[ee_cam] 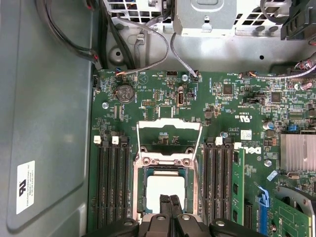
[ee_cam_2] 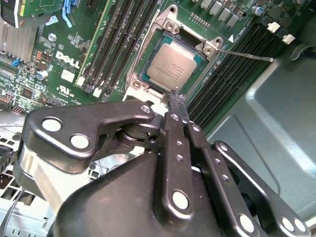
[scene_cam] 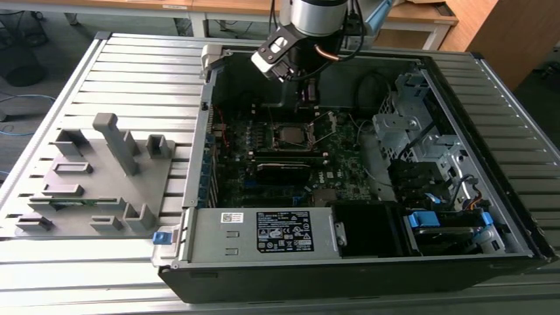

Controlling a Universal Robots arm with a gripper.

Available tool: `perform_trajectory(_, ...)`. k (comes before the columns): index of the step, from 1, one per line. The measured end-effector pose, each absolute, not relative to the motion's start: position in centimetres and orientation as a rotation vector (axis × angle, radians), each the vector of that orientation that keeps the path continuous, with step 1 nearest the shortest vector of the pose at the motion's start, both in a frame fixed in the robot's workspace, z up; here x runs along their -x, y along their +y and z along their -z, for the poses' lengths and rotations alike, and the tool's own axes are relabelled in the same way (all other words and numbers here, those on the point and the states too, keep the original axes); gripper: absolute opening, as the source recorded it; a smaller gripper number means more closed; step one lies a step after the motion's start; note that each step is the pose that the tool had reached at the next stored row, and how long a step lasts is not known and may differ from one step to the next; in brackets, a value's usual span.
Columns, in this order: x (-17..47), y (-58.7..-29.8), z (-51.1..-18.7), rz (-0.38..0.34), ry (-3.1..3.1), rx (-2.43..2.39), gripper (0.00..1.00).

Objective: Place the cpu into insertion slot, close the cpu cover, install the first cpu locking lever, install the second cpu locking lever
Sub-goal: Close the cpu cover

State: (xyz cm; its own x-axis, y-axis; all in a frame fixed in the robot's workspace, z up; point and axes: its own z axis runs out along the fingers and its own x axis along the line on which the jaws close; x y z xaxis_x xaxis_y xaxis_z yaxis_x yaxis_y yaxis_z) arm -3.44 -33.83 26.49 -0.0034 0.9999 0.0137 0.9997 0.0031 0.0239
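The cpu (ee_cam_2: 171, 66) lies flat in the insertion slot (ee_cam: 139, 197), its grey metal top (ee_cam: 159, 190) showing; from the exterior view it sits mid-board (scene_cam: 292, 136). The cpu cover (ee_cam: 169, 134) stands swung open on its hinge, away from the socket, seen in the exterior view as a thin silvery frame (scene_cam: 326, 126). A thin locking lever (ee_cam_2: 244, 54) juts free beside the socket. My gripper (ee_cam_2: 176, 98) hangs just above the cpu's edge, fingers pressed together and holding nothing; it also shows in the first wrist view (ee_cam: 170, 203) and in the exterior view (scene_cam: 308, 95).
Long black memory slots (ee_cam: 111, 182) flank the socket on both sides. A finned heatsink (ee_cam: 297, 152) and cables (ee_cam: 148, 37) lie further off. The power supply (scene_cam: 262, 233) sits at the case's near edge, the drive cage (scene_cam: 420, 125) on the exterior view's right. A grey fixture tray (scene_cam: 96, 177) rests outside the case.
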Motion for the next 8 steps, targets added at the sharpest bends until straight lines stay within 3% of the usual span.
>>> perform_trajectory(8, 3.30, -33.83, -26.49, -0.042, 2.220, -2.213, 0.11)
